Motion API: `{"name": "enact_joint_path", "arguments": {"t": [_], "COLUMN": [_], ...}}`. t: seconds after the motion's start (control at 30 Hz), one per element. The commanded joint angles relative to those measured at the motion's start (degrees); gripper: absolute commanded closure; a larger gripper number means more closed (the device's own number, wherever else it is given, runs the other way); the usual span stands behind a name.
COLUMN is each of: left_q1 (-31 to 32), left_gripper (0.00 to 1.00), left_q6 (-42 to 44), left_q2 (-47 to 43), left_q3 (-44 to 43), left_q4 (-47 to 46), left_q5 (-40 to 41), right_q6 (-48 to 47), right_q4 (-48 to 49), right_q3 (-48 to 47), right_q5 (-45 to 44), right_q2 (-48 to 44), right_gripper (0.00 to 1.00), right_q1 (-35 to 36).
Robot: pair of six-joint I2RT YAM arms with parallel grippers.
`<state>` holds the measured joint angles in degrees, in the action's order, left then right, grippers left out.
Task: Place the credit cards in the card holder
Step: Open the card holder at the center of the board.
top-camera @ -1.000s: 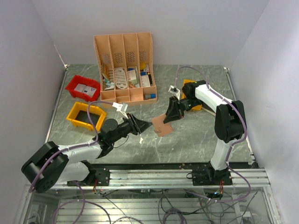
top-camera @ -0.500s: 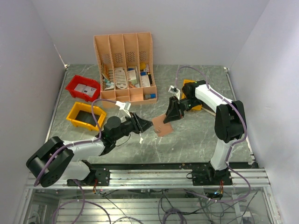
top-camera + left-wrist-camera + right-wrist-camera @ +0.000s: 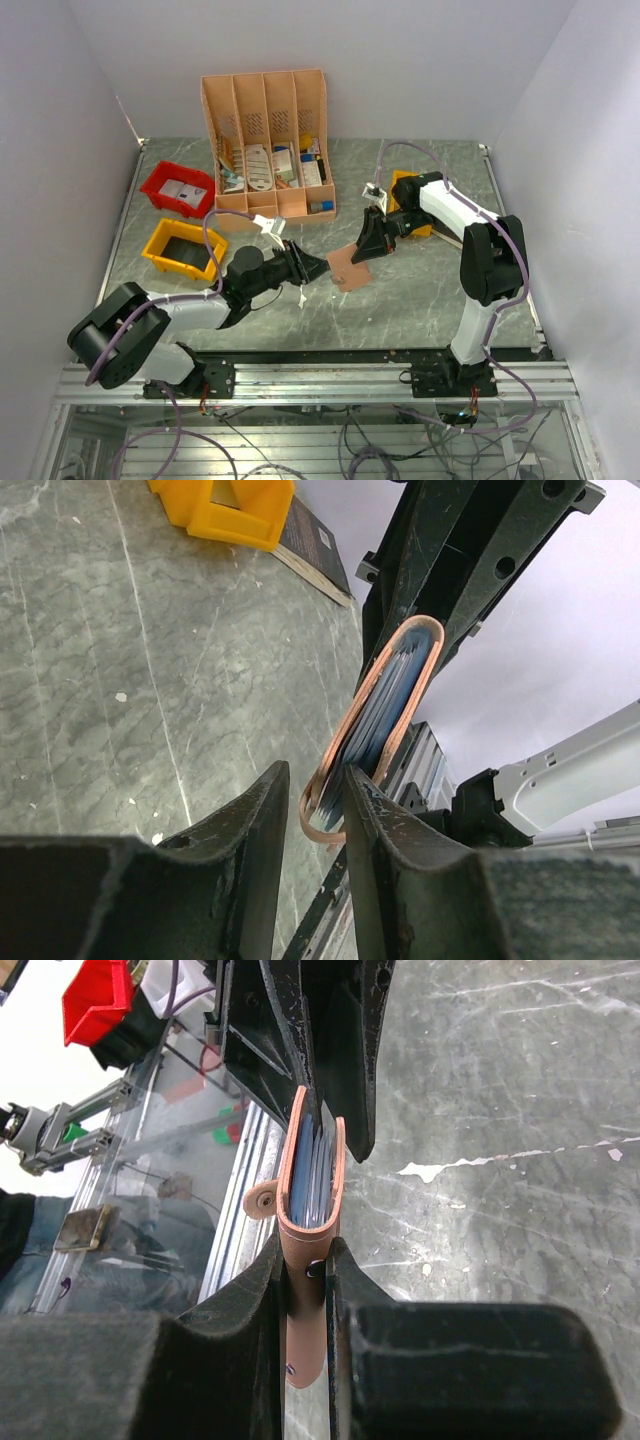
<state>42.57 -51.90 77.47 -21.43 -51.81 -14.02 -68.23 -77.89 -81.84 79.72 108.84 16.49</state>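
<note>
Left tool (image 3: 316, 267) nearer, spread; right tool (image 3: 360, 254) pinches card holder (image 3: 349, 270), long axis toward left tool

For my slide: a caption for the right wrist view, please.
Right claw clamps small tan leather card holder holding pale blue cards; left claw straddles its far end.

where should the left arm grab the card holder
Probably the free end of the card holder, opposite the folded end that the right end effector clamps. Come straight on with the left end effector, one finger outside each cover: it shows edge-on there, cards between the covers.
</note>
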Motion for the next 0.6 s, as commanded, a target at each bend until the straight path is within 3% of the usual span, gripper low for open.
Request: {"name": "enact_joint_path", "arguments": {"t": [0.0,0.1,0.27,0.37,0.43,0.57], "left_q1": [-0.29,-0.24,-0.28,-0.24,-0.26,-0.24], "left_gripper": [0.60,0.61,0.71,0.85,0.93,0.93], "left_q6": [0.44,0.01,-0.44,-0.07,0.25,0.52], "left_q2": [1.12,1.68,2.48,2.85,2.86,2.58], "left_q3": [-2.22,-1.80,-1.42,-1.66,-1.68,-0.98], "left_q4": [-4.13,-5.84,-9.02,-10.19,-10.39,-9.52], "left_q5": [-1.61,-1.82,-2.74,-3.98,-4.50,-3.80], "right_q6": [-0.69,-0.74,-0.54,-0.55,-0.42,2.34], "right_q4": [-1.00,-0.99,-0.99,-0.99,-1.04,0.65], "right_q3": [0.46,0.52,0.54,0.47,0.39,-0.13], "right_q5": [3.11,3.15,3.17,3.16,3.10,1.26], "right_q2": [-1.43,-1.40,-1.10,-0.66,-0.11,0.57], "right_gripper": [1.00,1.00,1.00,1.00,0.97,0.84], "right_q1": [0.54,0.68,0.90,0.86,0.83,0.78]}}
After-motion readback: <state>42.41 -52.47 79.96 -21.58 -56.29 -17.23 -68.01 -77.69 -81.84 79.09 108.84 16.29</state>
